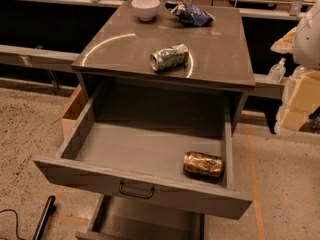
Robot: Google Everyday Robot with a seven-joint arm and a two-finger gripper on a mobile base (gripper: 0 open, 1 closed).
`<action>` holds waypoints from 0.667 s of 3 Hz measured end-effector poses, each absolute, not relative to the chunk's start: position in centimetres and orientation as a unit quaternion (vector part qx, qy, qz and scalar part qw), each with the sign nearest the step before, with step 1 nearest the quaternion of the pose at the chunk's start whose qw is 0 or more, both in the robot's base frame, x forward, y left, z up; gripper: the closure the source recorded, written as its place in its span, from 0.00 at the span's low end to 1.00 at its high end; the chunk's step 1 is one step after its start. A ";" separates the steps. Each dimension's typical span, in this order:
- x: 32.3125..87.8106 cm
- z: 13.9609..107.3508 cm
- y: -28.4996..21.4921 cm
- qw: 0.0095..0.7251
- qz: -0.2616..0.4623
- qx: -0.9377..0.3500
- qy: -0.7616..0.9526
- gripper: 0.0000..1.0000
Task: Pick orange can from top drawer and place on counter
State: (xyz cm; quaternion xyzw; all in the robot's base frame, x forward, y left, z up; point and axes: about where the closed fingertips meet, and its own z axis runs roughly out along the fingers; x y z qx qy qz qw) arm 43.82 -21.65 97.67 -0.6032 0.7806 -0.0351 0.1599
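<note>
The top drawer [100,176] of the grey cabinet is pulled wide open, with a dark pull handle [136,190] on its front panel. The orange can [203,164] lies on its side in the drawer's front right corner, next to the right wall. The counter [220,54] is the cabinet's glossy grey-brown top. My gripper is in view. White and cream parts of my arm [302,91] show at the right edge, well away from the drawer.
A green-and-white can [169,57] lies on its side near the counter's front. A white bowl [145,8] and a blue snack bag [192,15] sit at the back. The lower drawer [145,224] is partly open. A cardboard box [72,111] stands left of the cabinet.
</note>
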 end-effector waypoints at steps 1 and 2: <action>43.8 97.7 -21.6 0.160 -0.035 -0.603 0.781 0.00; 44.2 95.3 -21.5 0.166 -0.030 -0.602 0.780 0.00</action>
